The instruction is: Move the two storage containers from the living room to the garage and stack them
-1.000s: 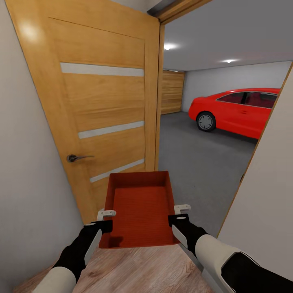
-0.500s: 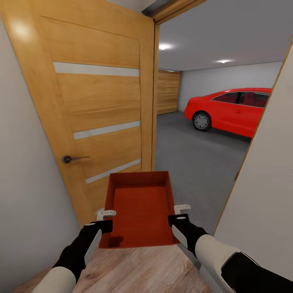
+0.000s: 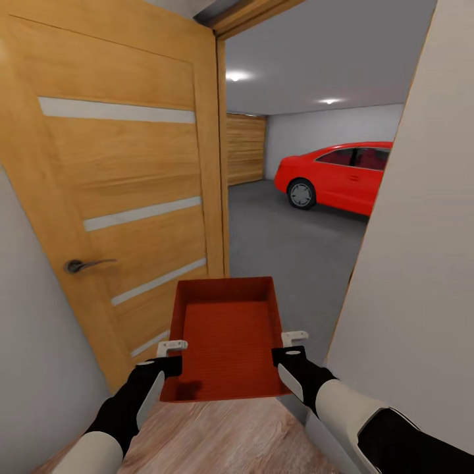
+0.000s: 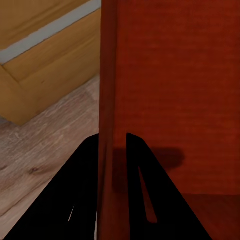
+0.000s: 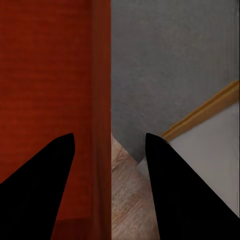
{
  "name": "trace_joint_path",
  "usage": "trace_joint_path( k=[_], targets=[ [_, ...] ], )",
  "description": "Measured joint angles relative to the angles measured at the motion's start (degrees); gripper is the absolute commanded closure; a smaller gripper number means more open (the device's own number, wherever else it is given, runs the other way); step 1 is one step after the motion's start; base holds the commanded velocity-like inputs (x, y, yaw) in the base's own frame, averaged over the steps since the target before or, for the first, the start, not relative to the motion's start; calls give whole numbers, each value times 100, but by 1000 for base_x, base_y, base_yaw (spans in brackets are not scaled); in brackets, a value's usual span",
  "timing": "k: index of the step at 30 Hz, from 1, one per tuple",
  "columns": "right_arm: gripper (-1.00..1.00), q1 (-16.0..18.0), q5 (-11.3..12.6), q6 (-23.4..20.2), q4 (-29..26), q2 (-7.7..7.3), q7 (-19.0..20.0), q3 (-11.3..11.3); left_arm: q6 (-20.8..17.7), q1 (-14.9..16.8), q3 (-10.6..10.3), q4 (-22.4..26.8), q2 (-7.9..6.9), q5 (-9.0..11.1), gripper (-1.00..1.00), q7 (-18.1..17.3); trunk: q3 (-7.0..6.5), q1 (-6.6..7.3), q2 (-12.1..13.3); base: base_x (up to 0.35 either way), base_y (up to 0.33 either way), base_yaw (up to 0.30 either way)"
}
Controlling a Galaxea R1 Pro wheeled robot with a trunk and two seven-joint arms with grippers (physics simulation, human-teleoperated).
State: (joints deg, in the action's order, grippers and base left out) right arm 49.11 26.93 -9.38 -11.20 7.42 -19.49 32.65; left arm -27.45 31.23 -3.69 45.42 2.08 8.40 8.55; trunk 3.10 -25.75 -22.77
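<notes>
One orange-red storage container (image 3: 227, 339) hangs level in front of me, above light wood planks at the doorway. My left gripper (image 3: 170, 357) is shut on its left wall; in the left wrist view the fingers (image 4: 142, 185) straddle that wall (image 4: 107, 100). My right gripper (image 3: 293, 347) straddles the container's right wall (image 5: 100, 100), and its fingers (image 5: 185, 190) stand wide apart without touching it. Through the doorway lies the garage with its dark grey floor (image 3: 283, 237). The container is empty inside.
An open honey-coloured door (image 3: 125, 197) with a lever handle (image 3: 82, 265) stands close at the left. A pale wall (image 3: 421, 263) crowds the right. A red car (image 3: 336, 174) is parked at the garage's far right, with wood-plank garage doors (image 3: 245, 150) behind.
The whole picture has shifted left, so the camera has moved: door, doorway and car sit further left and the right wall looms larger. The container and both grippers keep their places in the picture.
</notes>
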Motion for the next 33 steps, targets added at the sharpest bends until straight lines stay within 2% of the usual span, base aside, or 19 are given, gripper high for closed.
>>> trace_joint_path(
  k=[8, 20, 33],
  targets=[
    [100, 2, -4, 10, -1, 0, -5, 3, 29, 2, 8, -18, 0, 5, 100, -17, 0, 1, -1, 39, 30, -240],
    [100, -2, 13, 101, 9, 0, -17, 24, 125, 0, 0, -36, -2, -3, 100, -35, -4, 1, 0, 202, 184, -83],
    [100, -1, -1, 70, 19, 1, -4, 5, 84, 2, -2, -37, 0, -1, 100, -27, -39, 0, 0, 12, 9, -237]
  ],
)
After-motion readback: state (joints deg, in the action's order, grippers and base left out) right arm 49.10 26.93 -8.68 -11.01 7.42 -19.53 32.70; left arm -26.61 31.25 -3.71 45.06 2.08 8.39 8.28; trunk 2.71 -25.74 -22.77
